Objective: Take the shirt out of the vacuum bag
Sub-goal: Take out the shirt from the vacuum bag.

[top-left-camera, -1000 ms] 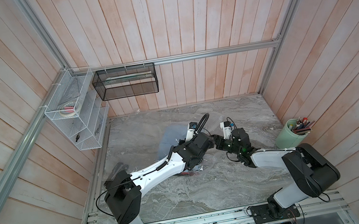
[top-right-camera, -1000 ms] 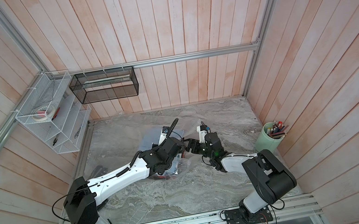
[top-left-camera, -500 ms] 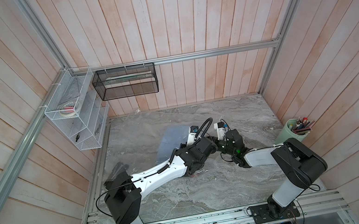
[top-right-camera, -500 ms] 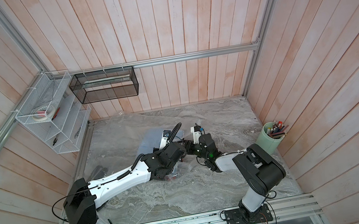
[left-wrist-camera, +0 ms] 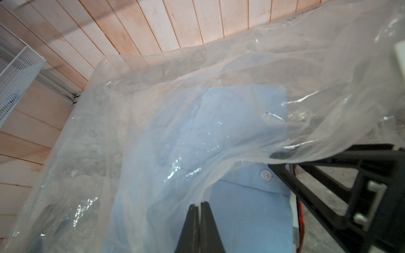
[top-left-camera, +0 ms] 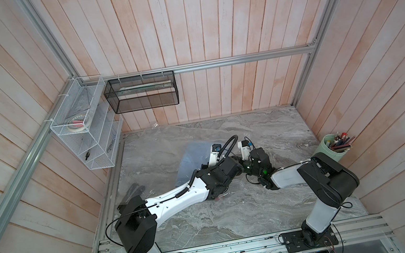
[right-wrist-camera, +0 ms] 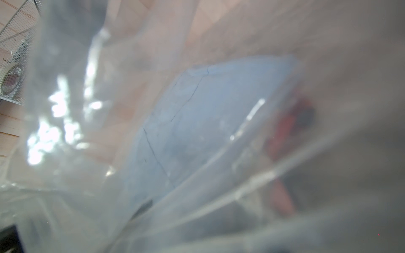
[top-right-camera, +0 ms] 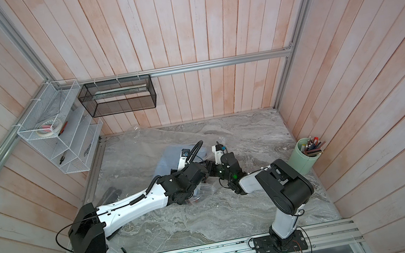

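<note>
Left pincer (left-wrist-camera: 199,204) pinches the vacuum bag (left-wrist-camera: 131,98) above the shirt (left-wrist-camera: 247,219).

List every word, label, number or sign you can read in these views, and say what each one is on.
No text can be read in any view.
vacuum bag and blue shirt: no print or label shows.
pens in the green cup: any markings are too small to read.
tape roll in the white wire rack: too small to tell.
</note>
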Tool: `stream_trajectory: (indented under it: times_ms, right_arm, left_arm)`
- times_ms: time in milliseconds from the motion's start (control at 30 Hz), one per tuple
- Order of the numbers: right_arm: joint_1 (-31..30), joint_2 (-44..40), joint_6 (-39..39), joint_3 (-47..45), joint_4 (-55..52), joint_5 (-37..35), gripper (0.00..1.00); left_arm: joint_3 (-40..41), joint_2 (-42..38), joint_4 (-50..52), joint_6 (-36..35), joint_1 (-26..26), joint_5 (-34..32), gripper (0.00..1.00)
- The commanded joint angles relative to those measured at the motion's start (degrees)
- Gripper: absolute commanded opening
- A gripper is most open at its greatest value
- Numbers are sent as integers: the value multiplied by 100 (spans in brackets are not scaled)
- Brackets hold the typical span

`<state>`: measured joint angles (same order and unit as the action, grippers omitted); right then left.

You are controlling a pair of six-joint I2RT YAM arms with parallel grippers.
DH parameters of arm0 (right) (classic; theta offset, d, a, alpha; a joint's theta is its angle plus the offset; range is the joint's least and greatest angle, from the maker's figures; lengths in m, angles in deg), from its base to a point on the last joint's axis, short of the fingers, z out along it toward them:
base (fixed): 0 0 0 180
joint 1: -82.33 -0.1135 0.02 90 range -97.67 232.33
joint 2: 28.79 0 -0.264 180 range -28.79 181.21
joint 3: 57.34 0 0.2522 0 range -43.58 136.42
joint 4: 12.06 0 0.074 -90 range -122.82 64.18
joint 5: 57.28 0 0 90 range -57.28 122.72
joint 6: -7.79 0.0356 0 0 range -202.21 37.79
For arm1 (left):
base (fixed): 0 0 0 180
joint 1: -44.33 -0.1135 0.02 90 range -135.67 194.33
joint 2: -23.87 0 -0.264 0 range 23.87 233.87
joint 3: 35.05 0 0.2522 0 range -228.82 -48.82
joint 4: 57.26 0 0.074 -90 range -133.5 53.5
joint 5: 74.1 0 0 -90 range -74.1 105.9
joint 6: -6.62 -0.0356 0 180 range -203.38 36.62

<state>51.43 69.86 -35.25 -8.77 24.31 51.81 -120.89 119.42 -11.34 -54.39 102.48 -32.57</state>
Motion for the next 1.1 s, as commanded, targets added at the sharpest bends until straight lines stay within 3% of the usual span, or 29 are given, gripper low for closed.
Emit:
stream_trajectory:
  times_ms: [0, 200, 367, 600, 733, 1067]
  right_arm:
    - [-99, 143, 66, 242, 155, -64, 58]
    - [-224, 333, 53, 431, 51, -48, 56]
    - [-221, 383, 122, 439, 135, -11, 47]
    - [-224, 243, 93, 505, -21, 6, 23]
    - [-212, 146, 50, 521, -135, 34, 0]
    - [-61, -329, 78, 72, -180, 74, 0]
  left_arm:
    - [105, -137, 115, 252, 15, -76, 0]
    - [202, -167, 84, 317, 13, -62, 0]
    - [290, -167, 40, 370, 16, -10, 0]
    - [384, -214, 26, 458, 17, -47, 0]
    - [465, -265, -2, 482, 18, -99, 0]
    - [480, -393, 20, 590, 17, -273, 0]
